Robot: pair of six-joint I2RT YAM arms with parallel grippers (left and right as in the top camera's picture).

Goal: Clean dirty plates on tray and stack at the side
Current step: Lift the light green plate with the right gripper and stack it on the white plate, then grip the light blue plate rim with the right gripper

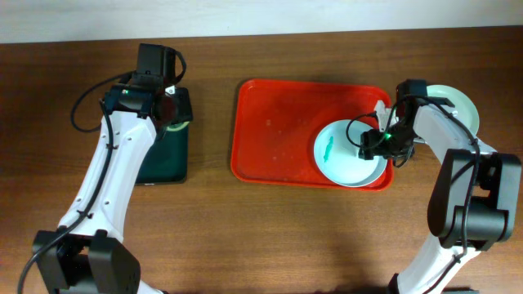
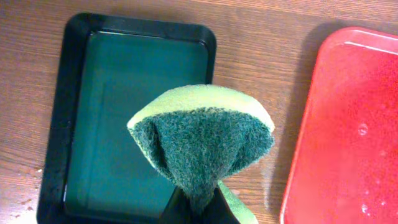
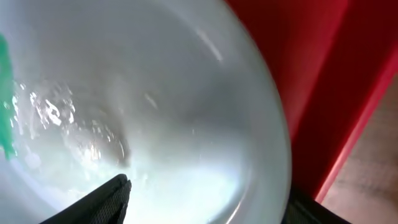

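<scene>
The red tray (image 1: 278, 131) holds a white plate (image 1: 343, 159) with a teal smear (image 1: 327, 149) on its left part. A second pale-mint plate (image 1: 453, 102) lies on the table right of the tray. My right gripper (image 1: 378, 145) is open and straddles the white plate's right rim. In the right wrist view one finger is over the plate (image 3: 155, 124) and the other outside the rim, gripper (image 3: 208, 199). My left gripper (image 2: 196, 208) is shut on a green cloth (image 2: 202, 137), also in the overhead view (image 1: 176, 124).
A black rectangular tray (image 1: 167, 159) with a dark green inside lies left of the red tray, under the cloth; it also shows in the left wrist view (image 2: 56, 124). Bare wood separates the two trays. The red tray's left half (image 2: 348, 124) holds water droplets.
</scene>
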